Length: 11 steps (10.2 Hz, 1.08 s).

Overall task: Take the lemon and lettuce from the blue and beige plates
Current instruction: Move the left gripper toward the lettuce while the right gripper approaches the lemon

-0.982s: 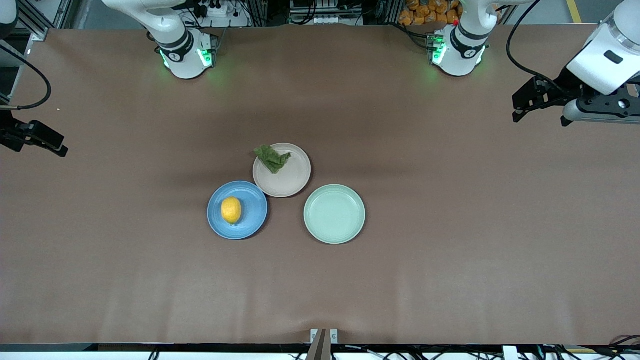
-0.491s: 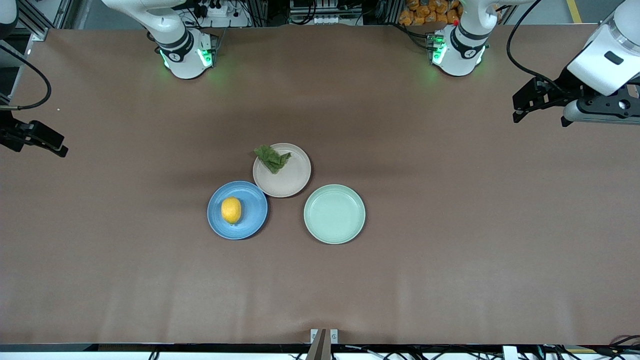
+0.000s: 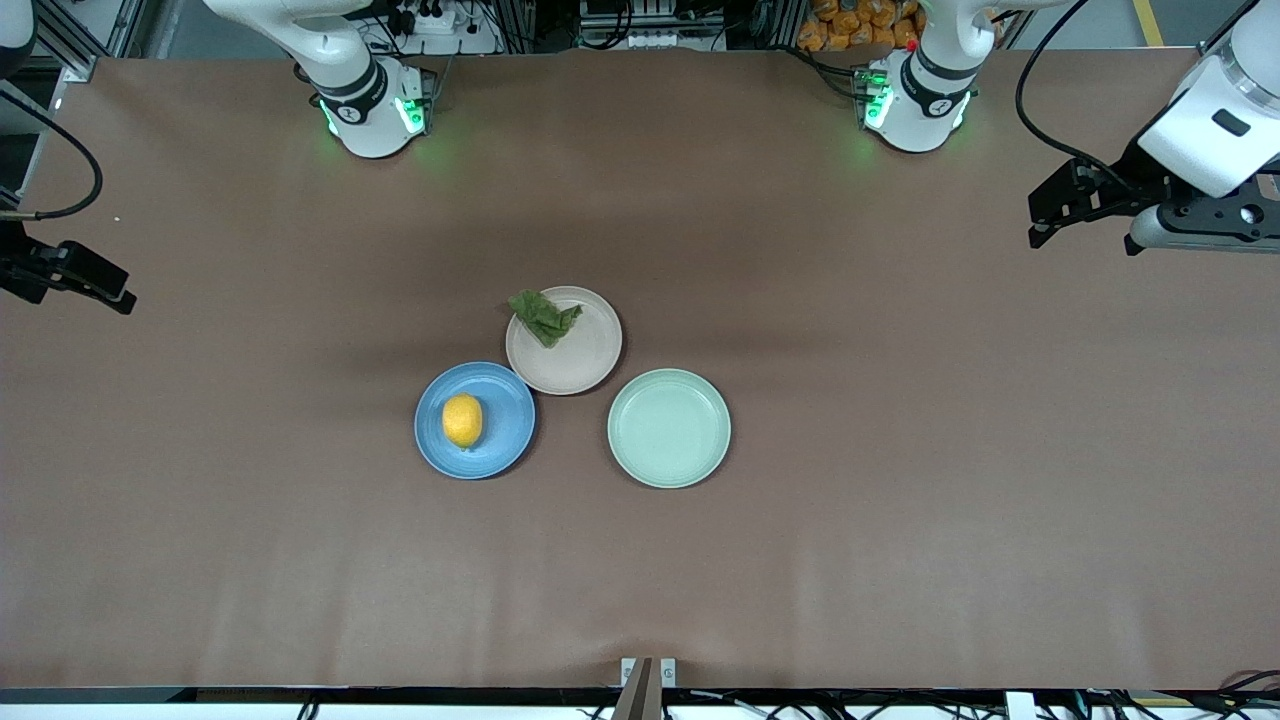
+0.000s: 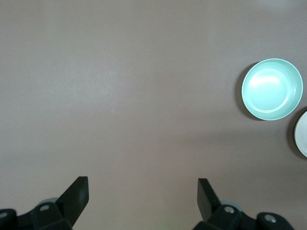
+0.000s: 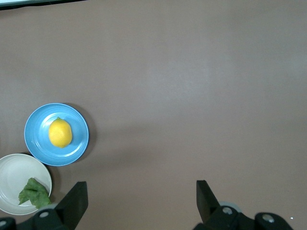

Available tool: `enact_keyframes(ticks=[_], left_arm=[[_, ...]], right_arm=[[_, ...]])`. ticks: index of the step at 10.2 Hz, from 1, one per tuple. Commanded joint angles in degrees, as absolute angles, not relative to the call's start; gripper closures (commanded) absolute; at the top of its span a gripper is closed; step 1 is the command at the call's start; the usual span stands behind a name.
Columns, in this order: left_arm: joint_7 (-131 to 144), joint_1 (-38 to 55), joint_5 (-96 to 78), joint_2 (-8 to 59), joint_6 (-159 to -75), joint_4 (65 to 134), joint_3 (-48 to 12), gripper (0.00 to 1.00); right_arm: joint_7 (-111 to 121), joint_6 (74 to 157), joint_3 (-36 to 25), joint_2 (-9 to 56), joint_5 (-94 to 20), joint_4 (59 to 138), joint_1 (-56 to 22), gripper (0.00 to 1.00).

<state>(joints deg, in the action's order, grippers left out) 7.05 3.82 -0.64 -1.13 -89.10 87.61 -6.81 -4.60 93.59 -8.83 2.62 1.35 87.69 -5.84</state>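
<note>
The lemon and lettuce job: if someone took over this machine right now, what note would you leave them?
Left hand: open, holding nothing, up over the left arm's end of the table, waiting.
Right hand: open, holding nothing, over the right arm's end.
Lemon lies on the blue plate. Lettuce lies on the beige plate, overhanging its rim. The mint plate beside them holds nothing.
Done: nothing picked yet.
Left: grasp and lift both items.

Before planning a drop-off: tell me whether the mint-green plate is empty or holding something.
Empty. The mint-green plate shows a bare inside in the front and left wrist views.
</note>
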Motion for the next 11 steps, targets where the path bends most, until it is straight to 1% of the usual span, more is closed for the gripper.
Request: enact_keyframes(ticks=[1, 6, 11], left_arm=[[10.62, 3.34, -2.10, -0.62, -89.21, 87.19, -7.12, 0.00], [12.30, 4.65, -3.95, 3.59, -90.17, 86.75, -7.73, 0.00], [19.92, 12.64, -3.69, 10.71, -94.12, 86.57, -7.82, 0.00]], right_arm=[[-4.13, 93.16, -8.70, 2.11, 1.32, 87.89, -5.54, 0.00], [-4.13, 93.16, -8.70, 2.11, 1.32, 87.89, -5.54, 0.00], [-4.48, 93.08, -8.70, 2.11, 1.32, 87.89, -5.54, 0.00]])
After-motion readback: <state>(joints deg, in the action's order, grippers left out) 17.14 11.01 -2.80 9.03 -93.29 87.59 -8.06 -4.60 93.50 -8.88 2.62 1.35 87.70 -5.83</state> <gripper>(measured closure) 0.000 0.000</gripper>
